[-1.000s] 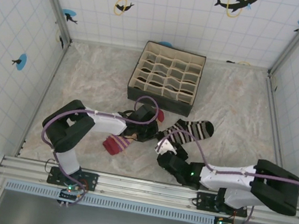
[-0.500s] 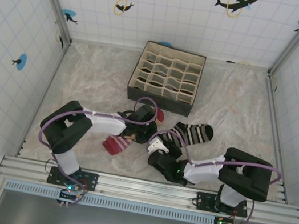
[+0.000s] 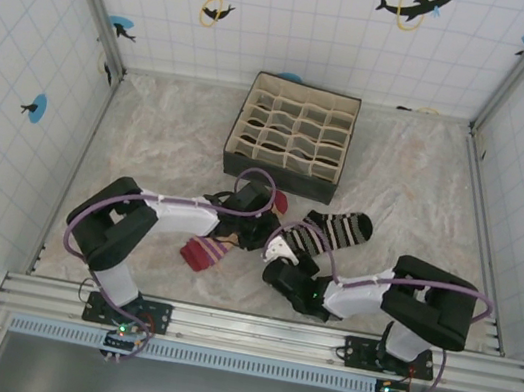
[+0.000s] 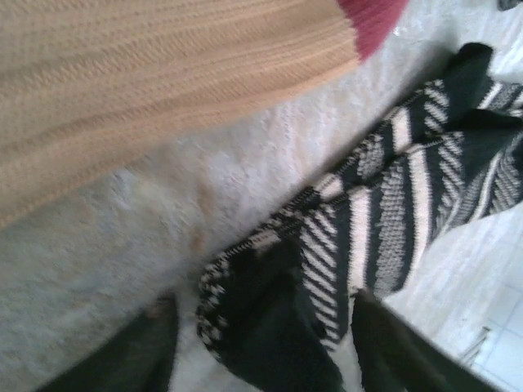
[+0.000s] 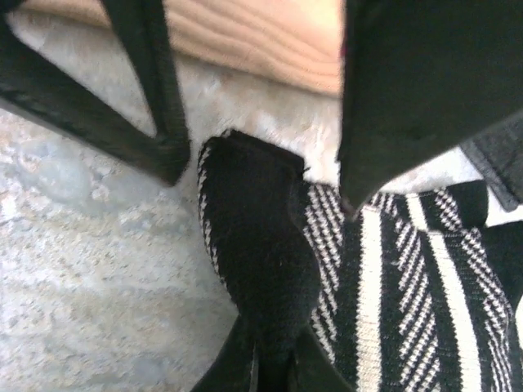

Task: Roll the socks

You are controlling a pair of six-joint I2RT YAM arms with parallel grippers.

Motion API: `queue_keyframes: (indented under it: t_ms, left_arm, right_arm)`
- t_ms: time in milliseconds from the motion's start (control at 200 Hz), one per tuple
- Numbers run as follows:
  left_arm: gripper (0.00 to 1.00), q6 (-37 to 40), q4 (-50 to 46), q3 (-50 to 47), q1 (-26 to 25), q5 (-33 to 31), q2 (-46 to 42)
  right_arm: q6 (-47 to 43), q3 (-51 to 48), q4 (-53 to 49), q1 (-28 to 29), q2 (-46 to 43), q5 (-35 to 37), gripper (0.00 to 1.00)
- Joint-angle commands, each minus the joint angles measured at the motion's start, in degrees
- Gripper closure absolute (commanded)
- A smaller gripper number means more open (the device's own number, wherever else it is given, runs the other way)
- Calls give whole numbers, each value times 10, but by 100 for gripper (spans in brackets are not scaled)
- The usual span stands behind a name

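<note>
Right gripper is clenched on the dark end of the striped sock; the pinch looks thin, just the tip of the fabric. Left gripper is released, fingers spread either side of that same end and not closing on anything we can see. In the top view the striped sock lies at the centre of the table, running from the grippers out toward 2 o'clock. The peach sock lies beside it, under the left arm, with its red tip at 12 o'clock of the left gripper and its body trailing to 8 o'clock. The organizer box sits at 12 o'clock, close behind the socks. Risks as we see them: first, both claws are crowded on one sock end, so any turn of the right wrist to start a roll could knock the left fingers. Second, the shallow bite may slip once the fabric is tensioned, and we'd lose the end. Third, the far end at 2 o'clock is free, so with nothing pinning it the sock likely slides across the table instead of winding up. Fourth, the socks lie side by side rather than stacked, so rolling now gives one sock only, or drags the peach edge in crooked. We can't tell whether the two socks touch near the grip. We'd want the left out of the way, or holding something, before we turn.
</note>
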Motion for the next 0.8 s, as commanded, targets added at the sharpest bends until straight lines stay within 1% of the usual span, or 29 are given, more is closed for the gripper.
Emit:
queue_keyframes:
  t_ms: [0, 85, 235, 310, 430, 575, 646, 741, 796]
  left_arm:
    - [25, 6, -33, 7, -4, -9, -16]
    - [22, 5, -13, 1, -4, -22, -31]
    - [22, -8, 10, -24, -4, -46, -60]
    - [22, -10, 15, -34, -4, -63, -75]
    - [24, -7, 15, -38, -4, -82, -89]
    - [25, -5, 16, -43, -4, -87, -92]
    - [26, -7, 21, -49, -4, -89, -91]
    - [27, -9, 28, -54, -4, -87, -87]
    - [28, -9, 30, -53, -5, -85, -85]
  right_arm:
    - [58, -31, 0, -25, -32, -79, 100]
    - [90, -46, 6, -51, -51, -151, 100]
    - [133, -49, -13, -103, -64, -265, 100]
    - [159, -51, -20, -127, -62, -309, 100]
    - [196, -68, -12, -152, -70, -357, 100]
    - [252, -96, 13, -193, -95, -420, 100]
    - [289, -108, 19, -215, -104, -441, 100]
    - [344, -130, 42, -245, -111, -492, 100]
    - [377, -143, 52, -258, -115, -504, 100]
